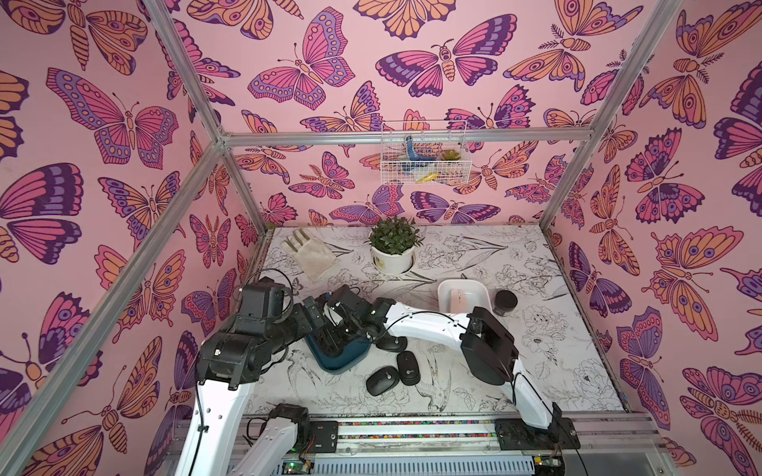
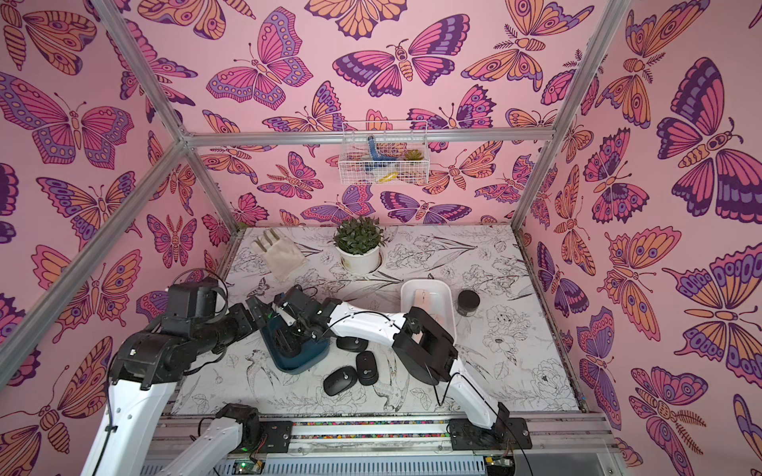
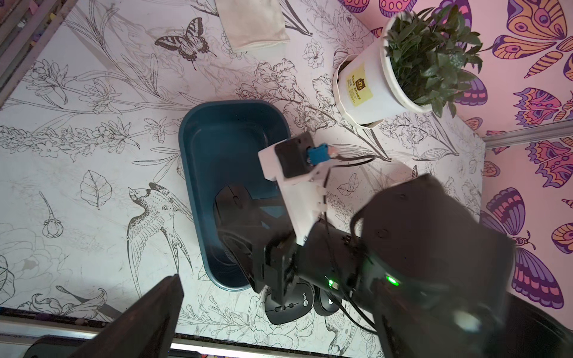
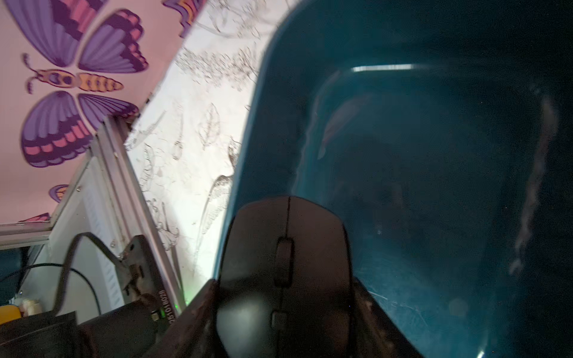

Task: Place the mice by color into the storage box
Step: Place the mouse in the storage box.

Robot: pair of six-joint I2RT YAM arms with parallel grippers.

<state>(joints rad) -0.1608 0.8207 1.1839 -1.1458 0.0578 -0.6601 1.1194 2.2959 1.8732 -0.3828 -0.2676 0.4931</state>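
My right gripper (image 4: 285, 310) is shut on a black mouse (image 4: 285, 248) and holds it low inside the dark blue storage box (image 1: 342, 364), seen close up in the right wrist view (image 4: 403, 186). The left wrist view shows the same mouse (image 3: 232, 201) inside the blue box (image 3: 217, 103). My left gripper (image 1: 314, 316) hangs open beside the box's left edge with nothing between its fingers (image 3: 155, 316). Three more black mice (image 1: 382, 380) (image 1: 408, 368) (image 1: 393, 343) lie on the table to the right of the box, the last partly under the right arm. A pink mouse (image 1: 457, 297) lies in the white storage box (image 1: 478, 284).
A small black jar (image 1: 505, 302) stands just right of the white box. A potted plant (image 1: 393, 247) and a folded cream glove (image 1: 309, 251) sit at the back of the table. A wire basket (image 1: 422, 152) hangs on the back wall.
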